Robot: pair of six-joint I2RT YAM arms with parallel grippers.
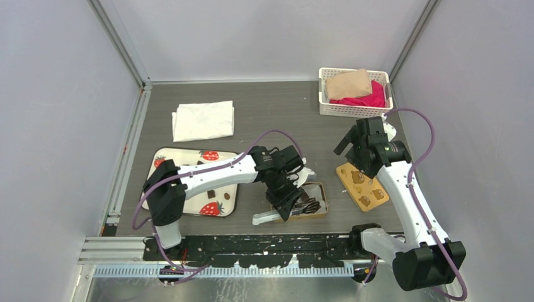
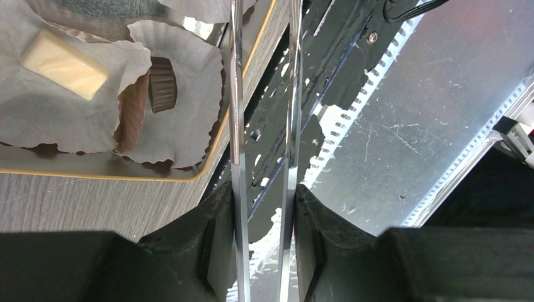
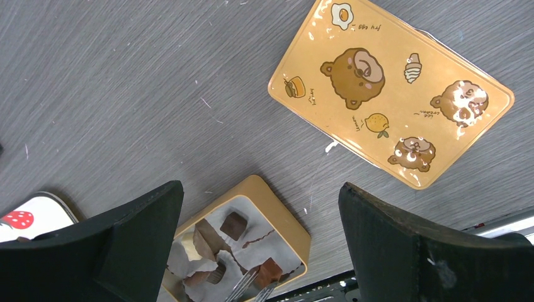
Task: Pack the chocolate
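Surface: a dark grey wood-grain table (image 1: 271, 107) is carrying everything, with a black rail (image 1: 252, 242) running along its near edge.
Room: pale walls are closing in the back and both sides, with metal posts rising at the back corners.
Box: a gold box (image 3: 296, 234) lined with white paper cups is sitting near the rail, between the strawberry tray (image 1: 189, 154) and the lid (image 3: 390, 94).
Chocolate (image 3: 233, 222): brown pieces are lying in the box's paper cups.
Cream bar (image 2: 63, 63): in the left wrist view it is lying flat in its cup, its long axis running from upper left to lower right.
Dark round piece (image 2: 162, 83): it is lying tipped on its side in the next cup.
Left gripper (image 2: 263, 201): it is clamping tweezers (image 2: 236, 94) between its fingers, the blades reaching over the box's edge; whether the tips are pinching anything, I cannot tell.
Right gripper (image 3: 258, 189): it is hanging above the table with its fingers spread wide, holding nothing.
Lid: it is lying flat, bear side up, well apart from the box.
Back of table: a white cloth (image 1: 203, 120) is lying at the left, and a white basket (image 1: 327, 108) is holding cloths at the right.
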